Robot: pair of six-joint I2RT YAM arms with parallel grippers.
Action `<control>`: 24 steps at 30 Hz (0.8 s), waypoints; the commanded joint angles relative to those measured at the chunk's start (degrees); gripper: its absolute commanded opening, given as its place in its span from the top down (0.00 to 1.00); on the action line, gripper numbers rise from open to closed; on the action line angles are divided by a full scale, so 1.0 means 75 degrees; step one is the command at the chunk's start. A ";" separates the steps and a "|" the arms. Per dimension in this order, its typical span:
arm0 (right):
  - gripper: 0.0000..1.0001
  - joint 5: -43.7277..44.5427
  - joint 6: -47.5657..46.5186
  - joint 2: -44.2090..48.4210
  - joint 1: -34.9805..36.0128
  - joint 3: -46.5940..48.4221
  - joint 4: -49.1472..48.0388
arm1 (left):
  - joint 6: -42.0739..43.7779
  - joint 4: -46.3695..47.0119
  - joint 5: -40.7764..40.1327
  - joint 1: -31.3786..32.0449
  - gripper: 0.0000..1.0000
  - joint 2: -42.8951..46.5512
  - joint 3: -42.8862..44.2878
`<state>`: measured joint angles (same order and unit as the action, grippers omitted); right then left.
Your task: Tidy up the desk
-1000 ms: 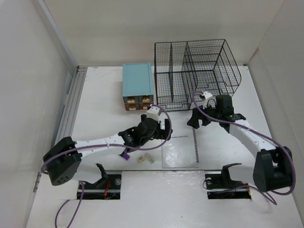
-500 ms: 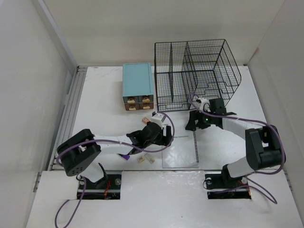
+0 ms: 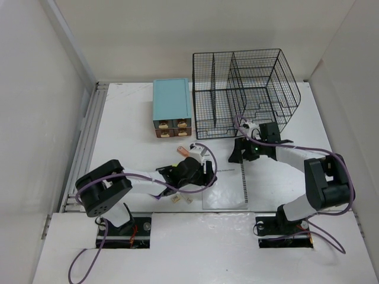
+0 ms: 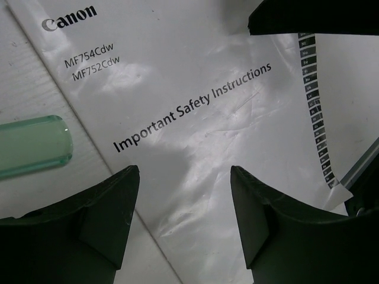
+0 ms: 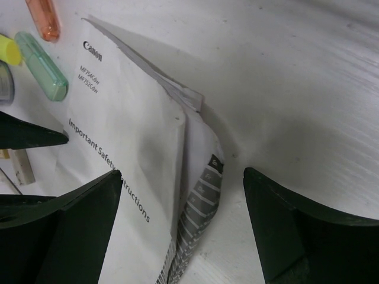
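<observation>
Desk [image 3: 127,127]: white top filling the enclosure, grey rail [image 3: 87,133] along its left edge, both my arms bent low over its near middle.

Left gripper [image 4: 183,177]: jaws spread, nothing between them. It hangs close over the cover of a Canon booklet [image 4: 195,106]; the title "Important Safety Instructions" reads clear just beyond the fingertips. A green highlighter [image 4: 29,145] lies on the desk just off the booklet's edge, left in the left wrist view.

Right gripper [image 5: 180,177]: jaws spread wide, one finger on each side of the booklet's tab-printed edge. That edge is lifted and curled off the desk, pages fanning a little. Cannot tell whether either finger touches paper. Beyond the booklet's far corner in the right wrist view: an orange highlighter [image 5: 44,18] and a yellow one [image 5: 7,50], beside the green.

Far side of the desk: teal-topped drawer box [image 3: 172,100], with a black wire-mesh rack [image 3: 249,89] just to its right. Two small pale blocks [image 3: 182,198] lie near the booklet's left near corner, under my left wrist.
</observation>
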<state>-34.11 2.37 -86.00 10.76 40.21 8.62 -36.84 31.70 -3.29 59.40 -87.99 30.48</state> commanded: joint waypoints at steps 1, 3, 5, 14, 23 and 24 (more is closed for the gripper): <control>0.11 -0.0304 -0.0011 -0.0135 0.0240 -0.0064 0.0021 | -0.0291 -0.0488 0.0041 0.0201 0.39 -0.0220 -0.0279; 0.11 -0.0304 -0.0012 -0.0205 0.0310 -0.0064 0.0022 | -0.0291 -0.0605 0.0040 0.0271 0.39 -0.0432 -0.0058; 0.13 -0.0234 -0.0094 -0.0206 0.0311 -0.0064 0.0104 | -0.0291 -0.0874 -0.0030 0.0354 0.43 -0.0783 0.0130; 0.35 -0.0315 -0.0164 -0.0276 0.0311 0.0006 0.0186 | -0.0361 -0.2129 -0.1296 0.0834 0.43 -0.0305 0.0471; 0.99 -0.0526 -0.0304 -0.0054 0.0311 0.0077 0.0257 | -0.0432 -0.1662 -0.0652 0.0834 0.46 -0.1346 0.0612; 1.00 -0.0527 -0.0304 -0.0053 0.0311 0.0077 0.0257 | -0.0432 -0.1661 -0.0651 0.0834 0.46 -0.1347 0.0612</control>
<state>-37.56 1.39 -87.81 12.47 40.34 9.82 -39.22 28.16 -11.68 65.25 -93.67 36.93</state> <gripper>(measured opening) 0.036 0.544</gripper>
